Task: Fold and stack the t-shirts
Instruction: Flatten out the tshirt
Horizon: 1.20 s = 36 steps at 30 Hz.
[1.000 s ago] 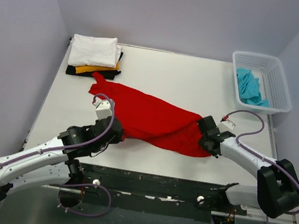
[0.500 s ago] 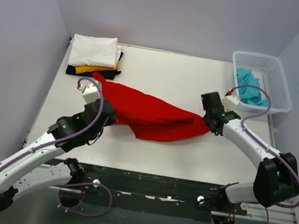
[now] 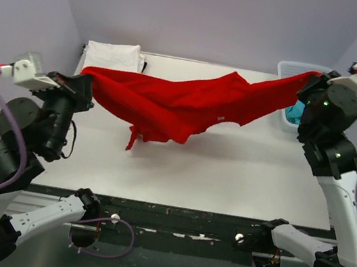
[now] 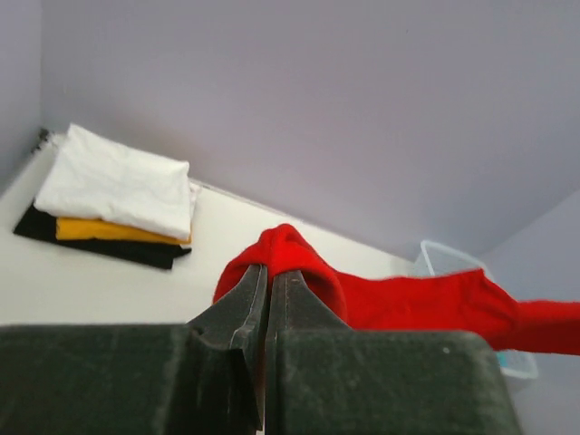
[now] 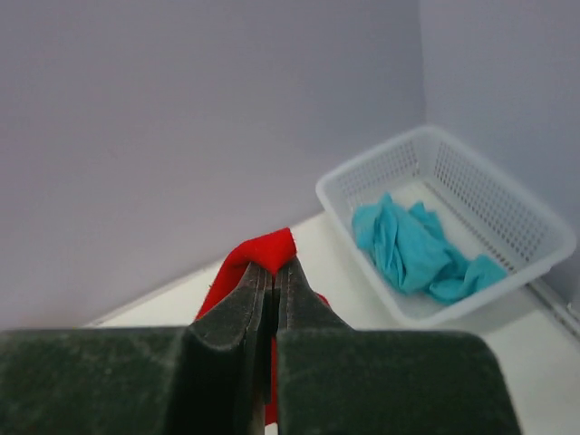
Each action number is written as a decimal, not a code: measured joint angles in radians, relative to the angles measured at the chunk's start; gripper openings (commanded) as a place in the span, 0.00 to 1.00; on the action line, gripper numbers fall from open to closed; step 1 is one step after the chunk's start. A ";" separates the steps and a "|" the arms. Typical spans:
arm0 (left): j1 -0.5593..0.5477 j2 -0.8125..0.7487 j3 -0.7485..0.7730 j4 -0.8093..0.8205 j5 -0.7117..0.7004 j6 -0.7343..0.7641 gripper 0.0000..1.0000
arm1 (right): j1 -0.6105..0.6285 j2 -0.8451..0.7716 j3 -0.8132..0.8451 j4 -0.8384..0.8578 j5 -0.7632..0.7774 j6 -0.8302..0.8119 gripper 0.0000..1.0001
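Observation:
A bright red t-shirt [image 3: 183,107] hangs stretched in the air between both arms, well above the table, sagging in the middle. My left gripper [image 3: 86,80] is shut on its left end [image 4: 285,249]. My right gripper [image 3: 309,78] is shut on its right end [image 5: 270,249], high up by the basket. A folded stack sits at the table's back left, with a white t-shirt [image 3: 112,56] on top [image 4: 118,181], a yellow-orange one [image 4: 109,231] under it and a black one [image 4: 127,249] at the bottom. A crumpled turquoise t-shirt [image 5: 412,249] lies in the basket.
The white plastic lattice basket [image 5: 480,204] stands at the back right corner, partly hidden behind my right arm [image 3: 330,148] in the top view. Grey walls close in the table [image 3: 228,162] on three sides. The left arm [image 3: 28,129] is raised over the table's left edge.
Both arms have risen and spread apart, lifting the red t-shirt off the table and pulling it taut. The right gripper closed on the shirt's right end at the start.

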 measured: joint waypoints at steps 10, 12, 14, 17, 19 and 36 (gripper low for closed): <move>0.000 -0.127 0.254 -0.005 0.057 0.192 0.00 | 0.000 -0.101 0.387 0.006 0.004 -0.228 0.01; 0.000 -0.163 0.273 -0.005 0.093 0.199 0.00 | 0.000 -0.100 0.465 -0.009 -0.019 -0.243 0.01; 0.000 -0.209 0.259 0.004 0.117 0.201 0.00 | 0.000 -0.118 0.511 -0.026 -0.041 -0.250 0.01; 0.000 -0.274 0.185 0.016 0.122 0.186 0.00 | 0.000 -0.155 0.517 -0.047 -0.068 -0.250 0.01; 0.000 -0.281 0.136 0.024 0.114 0.169 0.00 | 0.000 -0.165 0.494 -0.052 -0.071 -0.250 0.01; 0.486 0.566 -0.357 -0.055 0.266 -0.174 0.99 | -0.032 0.726 0.148 0.054 0.004 -0.200 0.99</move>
